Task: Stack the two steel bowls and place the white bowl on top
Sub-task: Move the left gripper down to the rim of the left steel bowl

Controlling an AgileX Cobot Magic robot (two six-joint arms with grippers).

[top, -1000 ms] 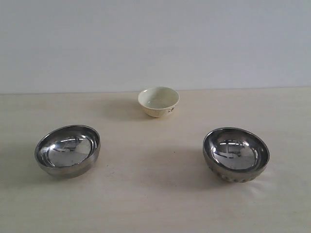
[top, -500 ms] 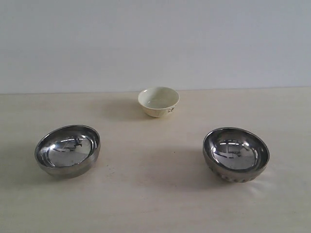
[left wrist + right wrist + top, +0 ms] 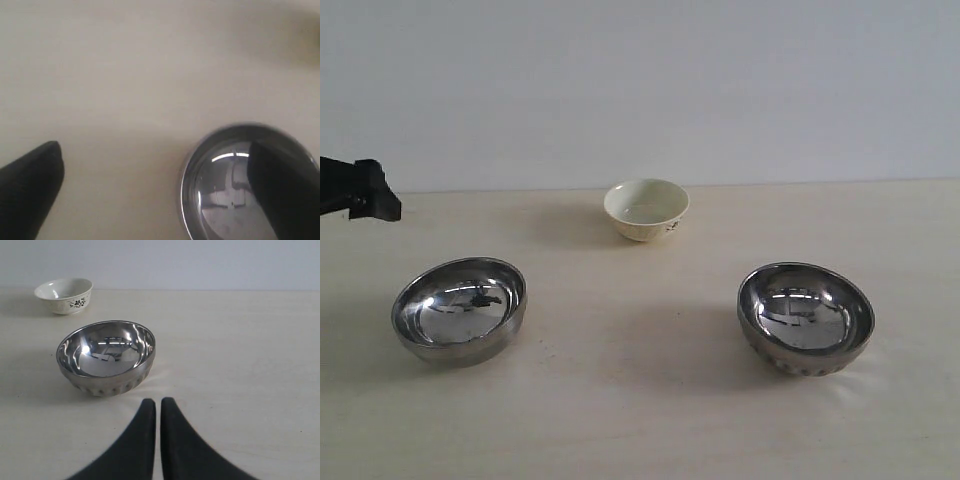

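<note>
While hovering near smooth steel bowl point(image 3: 459, 311) toward bench's point(image 3: 640, 420) left edge, holds left gripper point(image 3: 153, 147) released, empty; clenches right gripper point(image 3: 157, 402) on nothing, short of ribbed steel bowl point(image 3: 806, 318) toward right edge; leaves white bowl point(image 3: 646, 208) mid far edge.

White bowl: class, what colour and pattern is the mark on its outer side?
A small black floral sprig on the white bowl; clearest in the right wrist view.

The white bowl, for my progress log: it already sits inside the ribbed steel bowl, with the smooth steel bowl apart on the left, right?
No. The exterior view shows the white bowl standing alone on the table, behind the ribbed steel bowl, not inside it. The smooth steel bowl is apart on the left.
</note>
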